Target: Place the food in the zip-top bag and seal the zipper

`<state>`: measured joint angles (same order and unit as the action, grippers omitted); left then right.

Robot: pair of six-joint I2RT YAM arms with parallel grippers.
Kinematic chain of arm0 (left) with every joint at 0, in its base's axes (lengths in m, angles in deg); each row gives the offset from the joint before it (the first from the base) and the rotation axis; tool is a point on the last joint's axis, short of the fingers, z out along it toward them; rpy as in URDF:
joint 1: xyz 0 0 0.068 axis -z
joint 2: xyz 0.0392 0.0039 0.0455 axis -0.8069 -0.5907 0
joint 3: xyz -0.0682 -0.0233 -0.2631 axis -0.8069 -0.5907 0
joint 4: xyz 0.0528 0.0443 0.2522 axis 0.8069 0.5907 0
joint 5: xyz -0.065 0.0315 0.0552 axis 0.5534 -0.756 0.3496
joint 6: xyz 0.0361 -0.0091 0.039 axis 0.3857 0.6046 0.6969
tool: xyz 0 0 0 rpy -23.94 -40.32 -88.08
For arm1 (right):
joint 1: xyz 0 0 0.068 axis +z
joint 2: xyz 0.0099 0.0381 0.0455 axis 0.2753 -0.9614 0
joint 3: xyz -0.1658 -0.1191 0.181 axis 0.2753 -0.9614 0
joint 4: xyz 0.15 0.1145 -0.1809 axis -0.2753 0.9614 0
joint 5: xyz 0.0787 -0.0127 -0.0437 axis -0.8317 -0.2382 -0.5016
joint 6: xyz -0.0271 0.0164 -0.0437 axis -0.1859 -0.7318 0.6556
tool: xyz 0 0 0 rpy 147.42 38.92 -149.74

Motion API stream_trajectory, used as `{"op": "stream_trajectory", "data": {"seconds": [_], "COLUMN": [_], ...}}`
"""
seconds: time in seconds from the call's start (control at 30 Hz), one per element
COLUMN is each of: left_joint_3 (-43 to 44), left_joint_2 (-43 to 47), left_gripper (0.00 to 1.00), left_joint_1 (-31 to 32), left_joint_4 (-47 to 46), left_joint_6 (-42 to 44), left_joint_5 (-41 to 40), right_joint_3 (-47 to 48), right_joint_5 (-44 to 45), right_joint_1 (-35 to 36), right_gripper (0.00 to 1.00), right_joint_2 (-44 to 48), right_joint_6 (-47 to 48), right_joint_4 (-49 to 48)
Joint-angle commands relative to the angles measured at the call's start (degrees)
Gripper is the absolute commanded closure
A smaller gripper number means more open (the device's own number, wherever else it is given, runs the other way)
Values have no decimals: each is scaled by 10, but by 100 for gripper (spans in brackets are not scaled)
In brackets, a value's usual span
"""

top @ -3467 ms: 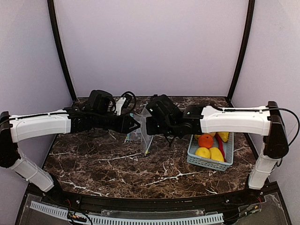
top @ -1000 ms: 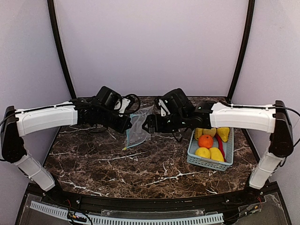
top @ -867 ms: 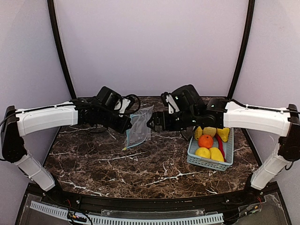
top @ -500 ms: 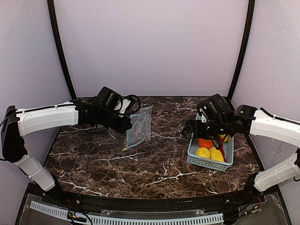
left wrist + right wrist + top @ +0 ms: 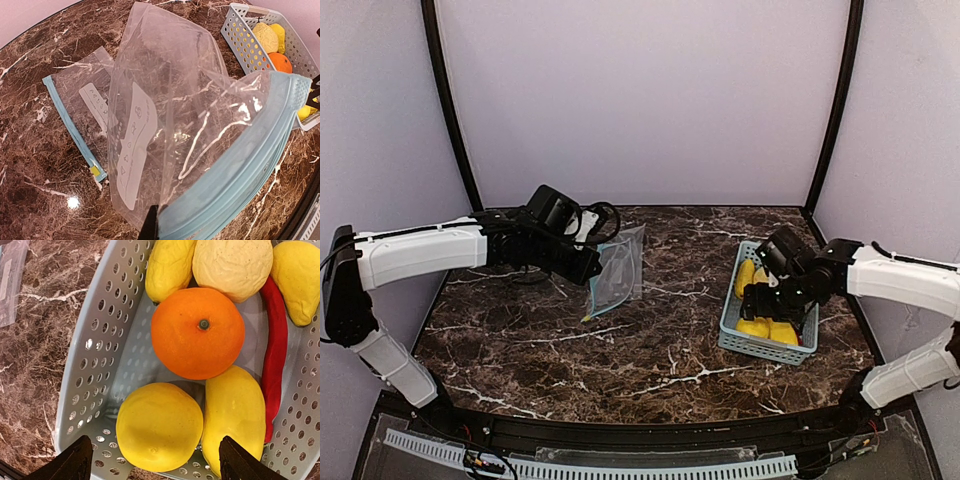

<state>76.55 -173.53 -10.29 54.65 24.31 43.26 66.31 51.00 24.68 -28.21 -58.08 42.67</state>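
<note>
Left tool [image 5: 594, 268] clamped shut on edge of clear zip-top bag [image 5: 618, 273]; bag hangs from it at centre-left of overhead view, above dark marble worktop [image 5: 650, 350]. Right tool [image 5: 772, 302] spread wide, gripping nothing, hovering over pale blue basket [image 5: 732, 330] at right. Food [image 5: 768, 328] all in basket: orange [image 5: 197, 332] in middle, red chili [image 5: 275, 350] along right side, yellow pieces [image 5: 157, 427] around.

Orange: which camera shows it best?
Right wrist: the orange sits whole and centered, stem showing. Left wrist shows it small in the basket, beyond the bag. Top view: the right gripper covers it.
</note>
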Motion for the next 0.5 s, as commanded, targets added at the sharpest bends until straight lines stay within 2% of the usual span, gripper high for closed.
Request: {"op": "stream_trajectory", "data": {"seconds": [0.0,0.47], "left_joint_3": [2,3], "left_joint_2": [11,12], "left_gripper": [99,99], "left_joint_1": [0,0], "left_joint_4": [1,2], "left_joint_6": [-3,-1], "left_joint_5": [5,2], "right_joint_3": [-15,-16], "right_joint_5": [-11,-8], "right_joint_1": [-3,-3], "right_gripper": [16,19], "right_joint_2": [-22,-80], "right_joint_6": [-9,-14], "right_joint_4": [-18,-28]}}
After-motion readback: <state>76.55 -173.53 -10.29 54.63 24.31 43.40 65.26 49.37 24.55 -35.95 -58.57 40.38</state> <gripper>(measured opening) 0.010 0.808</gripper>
